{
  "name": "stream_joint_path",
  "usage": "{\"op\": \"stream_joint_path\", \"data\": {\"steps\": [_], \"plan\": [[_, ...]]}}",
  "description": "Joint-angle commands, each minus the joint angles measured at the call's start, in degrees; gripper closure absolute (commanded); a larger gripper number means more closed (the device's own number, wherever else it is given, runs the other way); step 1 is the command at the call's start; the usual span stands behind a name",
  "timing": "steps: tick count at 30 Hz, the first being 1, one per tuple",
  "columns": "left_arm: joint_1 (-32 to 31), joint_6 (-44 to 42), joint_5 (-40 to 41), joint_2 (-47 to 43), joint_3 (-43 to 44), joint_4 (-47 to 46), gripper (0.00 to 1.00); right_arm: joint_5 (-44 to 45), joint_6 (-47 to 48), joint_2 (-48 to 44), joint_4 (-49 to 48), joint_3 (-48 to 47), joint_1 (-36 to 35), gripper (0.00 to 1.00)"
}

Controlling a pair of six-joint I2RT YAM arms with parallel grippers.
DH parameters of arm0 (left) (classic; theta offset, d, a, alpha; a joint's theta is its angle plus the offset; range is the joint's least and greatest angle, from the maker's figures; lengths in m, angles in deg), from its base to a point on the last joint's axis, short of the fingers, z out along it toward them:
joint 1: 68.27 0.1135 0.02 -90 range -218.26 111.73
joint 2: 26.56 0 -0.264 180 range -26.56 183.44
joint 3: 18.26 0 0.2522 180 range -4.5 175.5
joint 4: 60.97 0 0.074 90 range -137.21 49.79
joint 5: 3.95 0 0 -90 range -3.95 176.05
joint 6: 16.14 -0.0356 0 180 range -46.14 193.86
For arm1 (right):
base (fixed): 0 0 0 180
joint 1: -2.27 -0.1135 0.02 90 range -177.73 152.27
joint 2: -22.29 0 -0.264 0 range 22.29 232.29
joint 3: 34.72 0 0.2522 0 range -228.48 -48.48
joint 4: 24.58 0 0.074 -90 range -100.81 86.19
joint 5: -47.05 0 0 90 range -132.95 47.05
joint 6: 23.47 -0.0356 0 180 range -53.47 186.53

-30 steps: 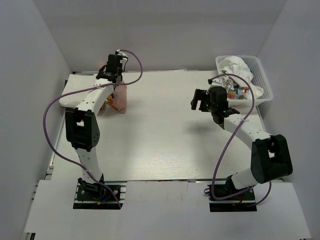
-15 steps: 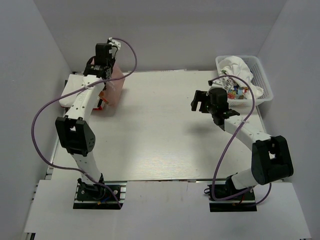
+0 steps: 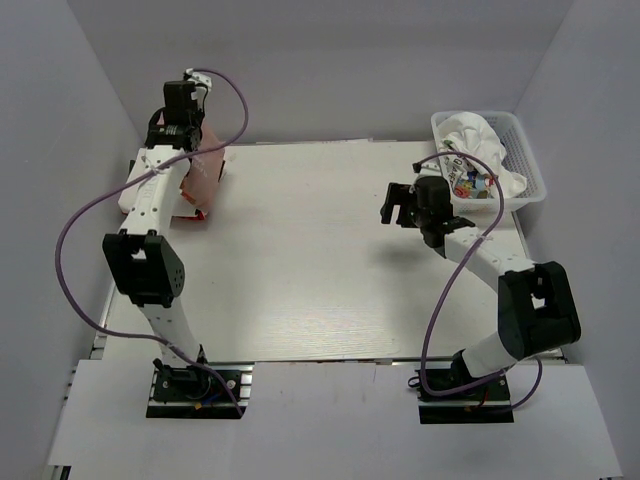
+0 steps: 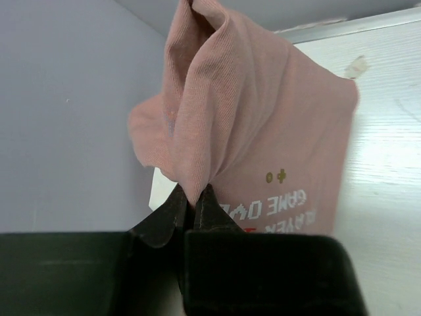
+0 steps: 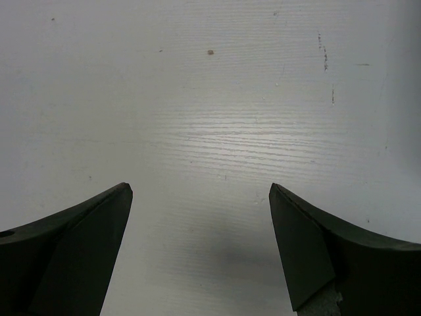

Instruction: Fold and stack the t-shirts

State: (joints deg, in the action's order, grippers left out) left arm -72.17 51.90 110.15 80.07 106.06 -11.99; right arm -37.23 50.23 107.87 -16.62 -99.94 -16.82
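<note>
My left gripper (image 3: 183,140) is shut on a bunched edge of the dusty-pink t-shirt (image 3: 203,172) and holds it up at the table's far left corner. In the left wrist view the pink t-shirt (image 4: 263,118) hangs from the gripper (image 4: 194,196), with its printed letters showing. Under it lies a white folded t-shirt (image 3: 137,192). My right gripper (image 3: 397,202) is open and empty over bare table; the right wrist view shows the gripper (image 5: 200,191) with its jaws wide apart. White printed t-shirts (image 3: 478,150) lie in the basket. No blue t-shirt is visible.
The white lattice basket (image 3: 532,168) stands at the far right corner. Purple cables loop off both arms. Grey walls close in the left, back and right sides.
My left gripper has carried the pink t-shirt leftward and farther back, over the white folded t-shirt at the left edge. The right arm has barely moved.
</note>
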Motion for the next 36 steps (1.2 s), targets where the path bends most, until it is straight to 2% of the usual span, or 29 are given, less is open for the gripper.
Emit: {"op": "stream_joint_path", "data": {"steps": [1, 10, 13, 21, 23, 24, 25, 29, 32, 34, 35, 36], "plan": [[3.2, -0.4, 1.3, 4.2, 3.4, -2.9, 1.0, 1.1, -0.2, 0.9, 0.2, -3.4, 0.1, 0.1], [10.8, 0.3, 2.9, 14.7, 10.2, -5.2, 1.0, 2.5, 0.2, 3.3, 2.0, -5.2, 0.1, 0.1], [13.0, 0.9, 6.4, 17.1, 10.2, -9.8, 1.0, 2.6, 0.4, 3.5, 2.2, -5.6, 0.0, 0.1], [15.2, -0.4, 1.9, 19.8, 9.3, -11.2, 1.0, 3.1, 0.5, 5.2, 3.7, -6.9, -0.1, 0.1], [15.2, -0.4, 3.2, 20.9, 9.8, -11.2, 0.48, 2.8, 0.4, 5.9, 4.0, -7.5, -0.1, 0.1], [15.2, -0.4, 4.1, 20.9, 9.8, -11.2, 0.17, 2.6, 0.4, 6.0, 4.6, -7.8, -0.2, 0.1], [15.2, 0.3, 5.0, 20.9, 9.8, -11.2, 0.0, 2.5, 0.5, 5.7, 4.7, -7.9, 0.0, 0.1], [15.2, 5.7, 3.0, 18.7, 12.7, -7.4, 0.0, 2.5, -0.2, 3.4, 4.1, -6.6, -0.2, 0.1], [13.6, 11.4, -0.6, 15.5, 16.8, 0.0, 0.0, 2.1, -1.2, -0.3, 3.2, -4.4, -0.2, 0.1], [13.6, 18.7, -7.1, 11.4, 17.4, 4.1, 0.0, 1.1, -2.2, -2.9, 1.9, -2.2, -0.1, 0.1], [13.6, 22.1, -14.6, 9.1, 15.7, 6.2, 0.0, 0.7, -3.4, -4.7, 1.5, -1.3, -0.2, 0.1], [13.0, 27.8, -18.1, 6.7, 13.2, 6.3, 0.0, 0.4, -3.9, -6.5, 1.2, 1.0, -0.2, 0.1]]}}
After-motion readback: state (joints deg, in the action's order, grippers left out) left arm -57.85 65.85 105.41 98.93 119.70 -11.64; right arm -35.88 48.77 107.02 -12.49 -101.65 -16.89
